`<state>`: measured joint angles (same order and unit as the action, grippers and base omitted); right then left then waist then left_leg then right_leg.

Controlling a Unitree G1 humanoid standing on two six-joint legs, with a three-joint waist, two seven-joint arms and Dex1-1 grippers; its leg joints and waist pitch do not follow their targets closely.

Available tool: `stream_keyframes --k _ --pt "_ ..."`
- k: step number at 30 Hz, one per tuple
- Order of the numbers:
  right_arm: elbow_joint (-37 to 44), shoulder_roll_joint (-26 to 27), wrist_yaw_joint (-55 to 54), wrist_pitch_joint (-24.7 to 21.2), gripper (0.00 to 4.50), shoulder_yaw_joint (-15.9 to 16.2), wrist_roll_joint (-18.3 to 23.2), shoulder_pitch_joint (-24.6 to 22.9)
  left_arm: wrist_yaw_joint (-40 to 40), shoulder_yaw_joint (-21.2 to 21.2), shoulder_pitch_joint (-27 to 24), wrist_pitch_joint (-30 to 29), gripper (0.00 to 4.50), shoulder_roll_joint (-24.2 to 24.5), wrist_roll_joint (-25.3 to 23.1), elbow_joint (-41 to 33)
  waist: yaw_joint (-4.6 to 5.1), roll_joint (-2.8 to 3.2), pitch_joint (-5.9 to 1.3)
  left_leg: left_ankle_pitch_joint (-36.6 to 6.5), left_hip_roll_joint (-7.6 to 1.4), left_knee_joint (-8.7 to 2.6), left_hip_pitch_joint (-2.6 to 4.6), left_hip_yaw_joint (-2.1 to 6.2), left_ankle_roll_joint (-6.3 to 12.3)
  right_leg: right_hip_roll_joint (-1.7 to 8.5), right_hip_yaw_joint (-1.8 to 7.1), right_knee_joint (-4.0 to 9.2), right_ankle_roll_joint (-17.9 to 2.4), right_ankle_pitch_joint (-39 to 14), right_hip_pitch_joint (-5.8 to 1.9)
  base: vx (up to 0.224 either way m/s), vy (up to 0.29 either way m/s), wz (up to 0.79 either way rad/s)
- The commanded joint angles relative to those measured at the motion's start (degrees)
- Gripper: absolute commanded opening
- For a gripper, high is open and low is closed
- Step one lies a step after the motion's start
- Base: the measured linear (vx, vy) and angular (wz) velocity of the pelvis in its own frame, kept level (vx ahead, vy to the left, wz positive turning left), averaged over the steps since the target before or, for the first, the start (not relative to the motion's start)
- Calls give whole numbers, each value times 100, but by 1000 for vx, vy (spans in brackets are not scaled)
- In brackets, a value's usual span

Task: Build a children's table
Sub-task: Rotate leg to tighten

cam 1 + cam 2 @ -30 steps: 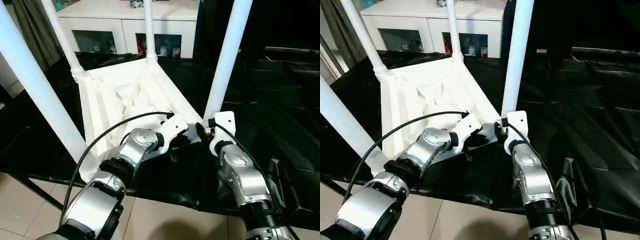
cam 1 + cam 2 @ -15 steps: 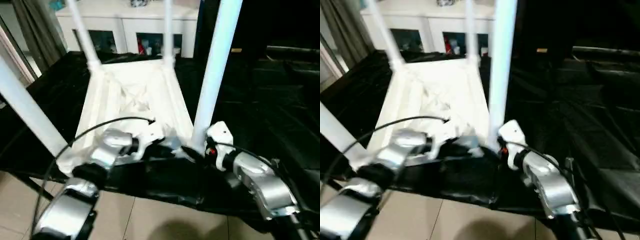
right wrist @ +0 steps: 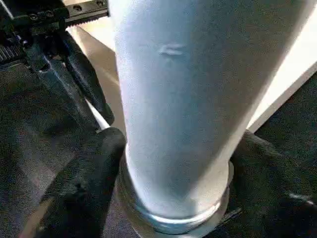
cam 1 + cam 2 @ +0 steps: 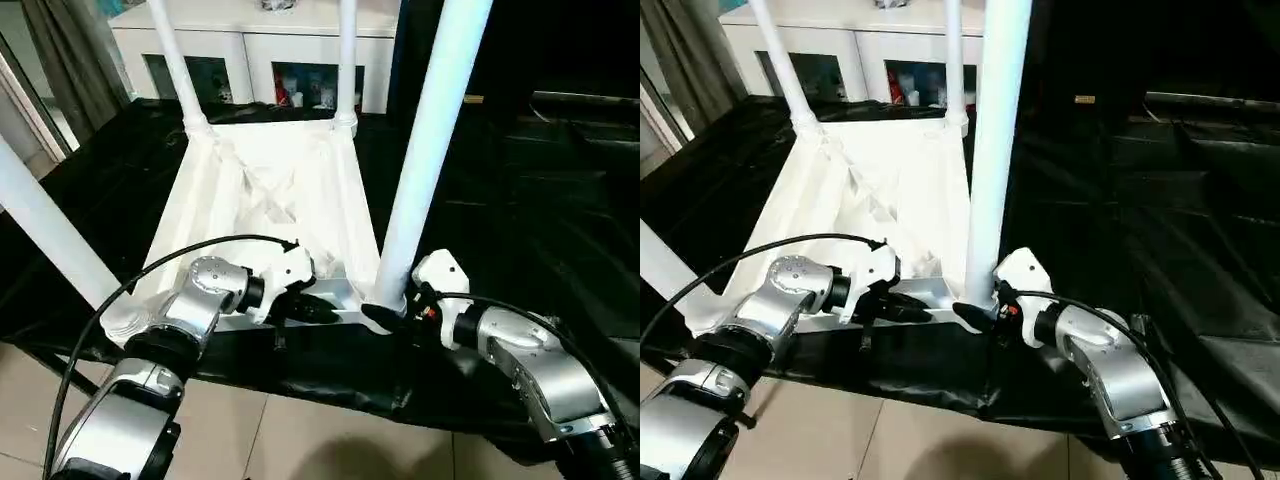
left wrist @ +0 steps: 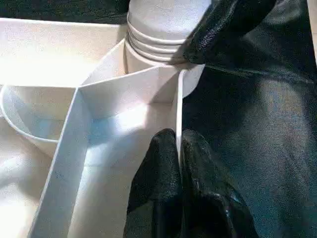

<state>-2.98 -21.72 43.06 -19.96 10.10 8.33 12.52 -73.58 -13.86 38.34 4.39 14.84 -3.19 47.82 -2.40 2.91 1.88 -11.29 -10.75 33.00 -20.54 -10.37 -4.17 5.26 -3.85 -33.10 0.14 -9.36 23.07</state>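
Nearest us, our right gripper (image 4: 385, 318) has its two black fingers spread around the foot of the near right leg (image 4: 430, 150), one finger (image 3: 84, 186) on each side of the ringed collar; the right wrist view shows them pressed against the tube. Beside it, our left gripper (image 4: 318, 311) is pinched tight on the thin near rim of the table top (image 4: 265, 205). The left wrist view shows what the head views hide: that rim is a narrow upright wall caught between the fingertips (image 5: 166, 158), with the corner socket just beyond. The table lies upside down on the black sheet (image 4: 540, 200), its ribbed hollow holding nothing loose, four legs standing up. Behind stands a white cabinet (image 4: 250, 40). Since a second ago our right gripper has swung round to clasp the leg
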Motion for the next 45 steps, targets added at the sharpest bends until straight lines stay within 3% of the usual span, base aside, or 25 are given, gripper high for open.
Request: stream_keyframes --k 1,8,9,10,12,13,14,15,16,18,22,24,28,31,34,37,40,45 --pt "-16 -18 53 -26 290 81 4 50 -156 179 -67 -16 0 -48 340 -92 -25 -167 -293 -936 -199 -359 -23 44 525 307 226 382 -1139 -1683 -294 0 0 0" --pt "-199 236 -368 18 274 -75 -31 36 -10 138 -72 -70 0 -91 275 -84 -5 -135 -291 -970 -196 -356 -20 36 518 307 228 390 -1184 -1669 -280 0 0 0" --pt "-532 756 -1270 80 274 -293 -170 49 753 92 22 -149 0 -374 36 103 26 -128 -285 -1006 -191 -371 -32 47 412 301 218 396 -1148 -1789 -275 0 0 0" --pt "-605 875 -1470 95 273 -327 -207 52 929 71 40 -157 0 -447 -23 140 43 -138 -267 -1185 -179 -386 -10 53 304 294 201 441 -1079 -2080 -266 0 0 0" --pt "-721 1083 -1855 92 273 -383 -285 70 1221 35 76 -172 0 -598 -112 204 68 -152 -261 -1232 -171 -403 -33 74 249 302 194 445 -992 -2268 -295 0 0 0" --pt "-794 1256 -2196 22 272 -468 -324 109 1371 7 104 -205 0 -724 -148 236 72 -103 -255 -1323 -176 -408 0 72 222 298 205 475 -920 -2406 -253 0 0 0" --pt "-878 1432 -2539 -7 272 -556 -360 169 1593 -19 143 -260 0 -850 -208 276 78 -134 -260 -1391 -163 -397 17 64 215 296 212 498 -878 -2474 -246 0 0 0" --pt "-878 1432 -2539 -7 272 -556 -360 169 1593 -19 143 -260 0 -850 -208 276 71 -133 -253 -1413 -155 -410 15 68 208 295 208 509 -838 -2576 -250 0 0 0" --pt "-1121 1785 -3287 -58 272 -676 -514 341 2247 -61 285 -397 0 -1220 -352 473 70 -111 -258 -1410 -153 -408 19 70 210 299 210 513 -818 -2590 -251 0 0 0" --pt "-1208 1889 -3485 -60 272 -685 -572 404 2528 -75 344 -445 0 -1355 -414 558 81 -125 -257 -1480 -142 -405 46 70 174 287 204 544 -755 -2712 -236 0 0 0" --pt "-1438 2125 -3868 71 272 -691 -732 639 3066 -25 512 -546 0 -1718 -428 754 65 -125 -285 -1321 -135 -393 37 63 227 279 211 508 -822 -2300 -250 0 0 0" --pt "-1488 2177 -3771 168 272 -679 -718 705 3109 -28 547 -457 0 -1793 -440 777 46 -121 -299 -1104 -138 -381 2 56 360 273 215 459 -924 -1856 -279 0 0 0" --pt "-1418 2183 -3510 388 272 -673 -595 720 2890 -38 504 -350 0 -1745 -446 655 29 -139 -302 -982 -142 -370 -14 52 495 294 210 444 -996 -1768 -301 0 0 0" --pt "-1337 2096 -3323 478 342 -678 -538 719 2659 -21 460 -267 0 -1634 -382 571 32 -139 -303 -971 -144 -368 -22 52 515 294 208 445 -988 -1813 -301 0 0 0" --pt "-1024 1702 -2591 408 362 -529 -422 661 2116 -38 338 -48 0 -1355 -248 425 31 -150 -302 -935 -153 -367 -55 62 623 301 206 430 -985 -1739 -331 0 0 0" --pt "-706 1221 -1925 259 392 -290 -422 555 1627 10 229 106 0 -1126 -87 311 16 -160 -303 -891 -160 -352 -36 44 696 292 211 419 -1051 -1624 -319 0 0 0" --pt "-464 775 -1420 146 431 -76 -496 453 1139 51 108 111 0 -884 69 144 -3 -156 -279 -1032 -180 -374 -28 50 624 300 215 430 -1017 -1925 -312 0 0 0" --pt "-86 216 -406 34 431 -4 -187 271 558 116 -50 27 0 -510 191 -13 -7 -160 -286 -1104 -202 -376 -25 52 595 308 229 418 -1056 -1876 -300 0 0 0"
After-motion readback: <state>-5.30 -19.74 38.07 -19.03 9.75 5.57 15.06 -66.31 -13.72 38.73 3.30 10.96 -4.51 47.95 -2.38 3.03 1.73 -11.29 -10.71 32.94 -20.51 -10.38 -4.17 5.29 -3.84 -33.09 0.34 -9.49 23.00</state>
